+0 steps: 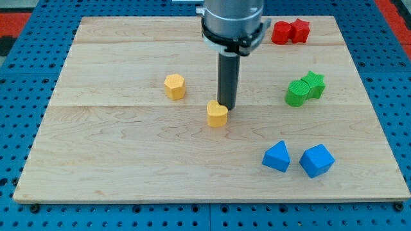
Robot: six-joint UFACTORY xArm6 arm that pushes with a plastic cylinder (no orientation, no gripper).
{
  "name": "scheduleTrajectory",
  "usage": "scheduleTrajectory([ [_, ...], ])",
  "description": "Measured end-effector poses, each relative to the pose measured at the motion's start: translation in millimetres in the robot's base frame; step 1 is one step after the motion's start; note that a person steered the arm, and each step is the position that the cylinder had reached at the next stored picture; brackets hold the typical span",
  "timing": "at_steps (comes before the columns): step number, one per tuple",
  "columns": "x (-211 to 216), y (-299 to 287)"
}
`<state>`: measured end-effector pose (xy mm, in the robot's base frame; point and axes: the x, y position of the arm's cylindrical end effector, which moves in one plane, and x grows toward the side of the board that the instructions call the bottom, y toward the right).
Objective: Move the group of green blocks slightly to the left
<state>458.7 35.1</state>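
Green cylinder and green star, touching, at tabletop right; tip against yellow heart, well apart. No claw fitted; circle round right, push left gently

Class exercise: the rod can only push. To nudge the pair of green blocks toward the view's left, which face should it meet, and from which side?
Bring my tip, now touching the yellow heart-shaped block, round to the view's right of the green star block. Push its right face leftward: it touches the green cylinder block, so both should probably slide together. Aim slightly low, since the cylinder sits lower-left.
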Motion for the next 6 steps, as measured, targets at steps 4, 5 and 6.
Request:
scheduleTrajectory([
  [4,-28.5,202.3],
  [5,-55.5,194.2],
  [6,-60.4,180.5],
])
